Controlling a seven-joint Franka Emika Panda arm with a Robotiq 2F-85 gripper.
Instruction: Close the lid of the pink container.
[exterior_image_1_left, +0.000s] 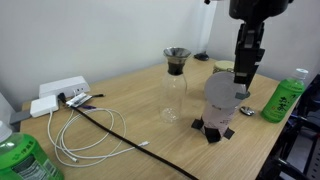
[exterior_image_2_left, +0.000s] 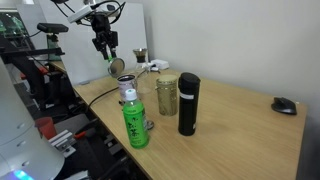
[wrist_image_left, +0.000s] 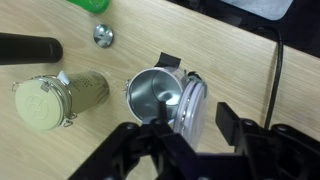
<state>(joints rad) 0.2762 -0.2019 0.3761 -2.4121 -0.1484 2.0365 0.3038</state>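
My end effector (wrist_image_left: 188, 135) hangs partly open, gripping nothing, straddling the lid (wrist_image_left: 191, 103). The lid stands upright on its hinge at the rim of the open pink container (wrist_image_left: 150, 95) on the surface (exterior_image_1_left: 130, 95). If I push too low or sideways, I reckon the canister tips, or skids toward the glass carafe (exterior_image_1_left: 176, 75). Count: one container, one lid, one carafe, one beige jar (wrist_image_left: 50, 100), two green bottles (exterior_image_1_left: 283, 95).
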